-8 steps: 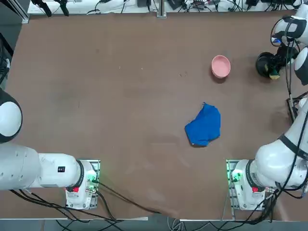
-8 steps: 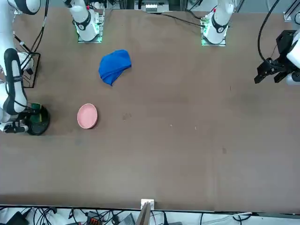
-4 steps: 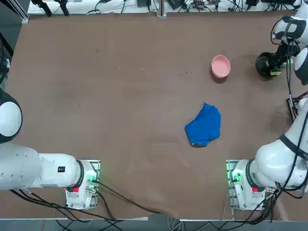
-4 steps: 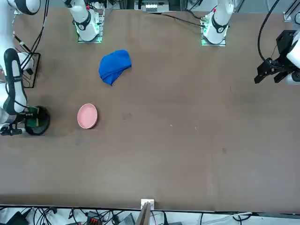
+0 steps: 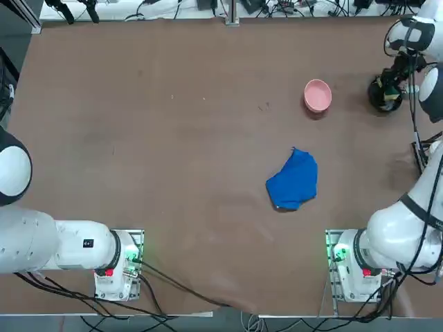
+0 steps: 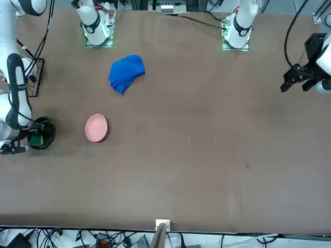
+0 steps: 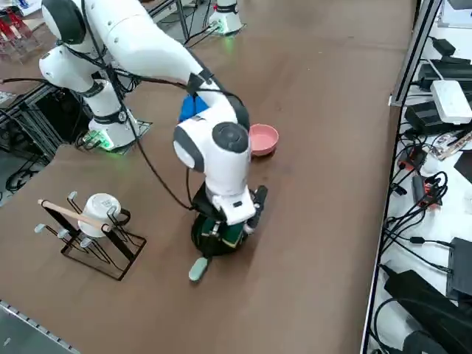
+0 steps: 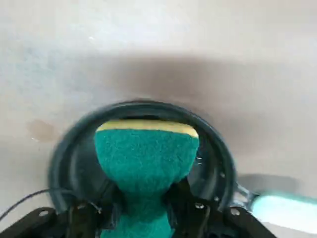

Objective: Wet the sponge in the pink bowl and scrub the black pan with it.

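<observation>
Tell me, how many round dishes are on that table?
2: a pink bowl past the blue cloth, and a black pan near the table's right edge, under the right gripper squeezing a sponge.

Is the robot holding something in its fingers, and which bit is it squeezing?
Yes. The right gripper pinches the sponge at its near end, where the sides squash in; the wide green part sticks out over the black pan.

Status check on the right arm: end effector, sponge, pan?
Right end effector shut on the sponge, over the black pan. Pink bowl apart, beside the pan. Blue cloth well clear, nothing in the way.
</observation>
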